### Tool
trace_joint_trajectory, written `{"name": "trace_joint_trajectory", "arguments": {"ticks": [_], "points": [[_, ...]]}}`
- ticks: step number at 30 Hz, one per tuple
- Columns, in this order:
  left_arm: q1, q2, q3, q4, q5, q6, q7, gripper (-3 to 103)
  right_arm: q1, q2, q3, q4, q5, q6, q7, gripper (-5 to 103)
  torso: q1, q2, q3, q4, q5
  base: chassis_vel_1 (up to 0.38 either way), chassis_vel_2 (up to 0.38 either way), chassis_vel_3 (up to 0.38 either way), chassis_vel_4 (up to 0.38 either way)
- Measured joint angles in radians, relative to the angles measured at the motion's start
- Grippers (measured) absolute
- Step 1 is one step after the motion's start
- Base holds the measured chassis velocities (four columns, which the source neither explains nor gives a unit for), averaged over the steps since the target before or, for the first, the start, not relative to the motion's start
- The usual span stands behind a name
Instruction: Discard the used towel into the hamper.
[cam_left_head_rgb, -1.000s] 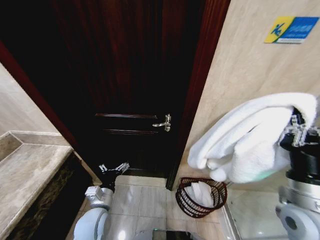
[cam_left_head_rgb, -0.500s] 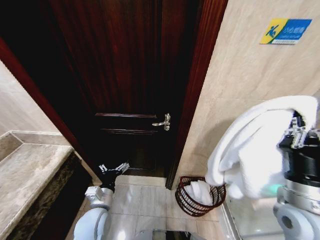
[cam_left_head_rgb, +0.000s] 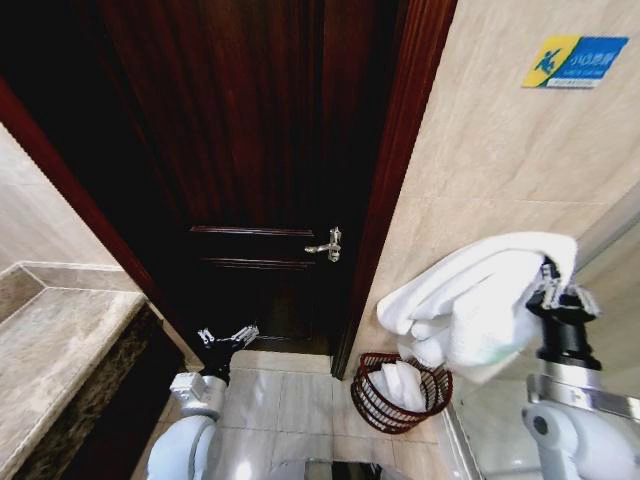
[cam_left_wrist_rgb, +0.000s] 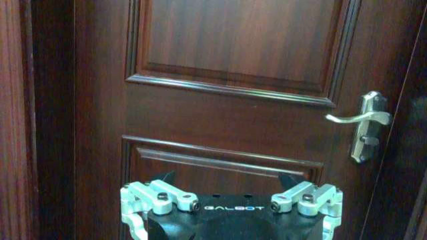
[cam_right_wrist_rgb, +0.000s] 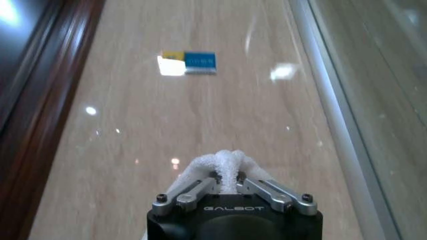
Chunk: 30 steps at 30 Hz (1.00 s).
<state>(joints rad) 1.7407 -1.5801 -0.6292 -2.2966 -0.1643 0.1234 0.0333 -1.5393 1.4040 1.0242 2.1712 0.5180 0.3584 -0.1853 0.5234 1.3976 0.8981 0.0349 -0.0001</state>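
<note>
"GALBOT" on left pincer (cam_left_wrist_rgb: 231, 197), right pincer (cam_right_wrist_rgb: 229, 186)

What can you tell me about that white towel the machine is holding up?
The towel is white, thick and fluffy, like terry cloth. It is bunched into soft folds and hangs in the air, pinched at one edge by the right tool, whose fingers are shut on a tuft of it. Its loose bulk droops toward the robot's left, above the hamper on the floor, beside the beige tiled wall.
</note>
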Motion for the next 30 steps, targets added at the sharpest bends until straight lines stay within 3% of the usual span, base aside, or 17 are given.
{"name": "trace_joint_trajectory", "arguments": {"ticks": [15, 30], "points": [[0.0, 0.0, 0.0, 0.0, 0.0, 0.0, 0.0, 100, 0.033, 0.008, -0.063, -0.134, -0.027, 0.036, -0.013, 4, 0.0, 0.0, 0.0, 0.0, 0.0, 0.0, 0.0, 0.0, 0.0], [0.0, 0.0, 0.0, 0.0, 0.0, 0.0, 0.0, 100, 0.091, 0.041, -0.131, -0.445, -0.102, 0.142, -0.036, 4, 0.0, 0.0, 0.0, 0.0, 0.0001, 0.0, 0.0, 0.0, 0.0]]}}
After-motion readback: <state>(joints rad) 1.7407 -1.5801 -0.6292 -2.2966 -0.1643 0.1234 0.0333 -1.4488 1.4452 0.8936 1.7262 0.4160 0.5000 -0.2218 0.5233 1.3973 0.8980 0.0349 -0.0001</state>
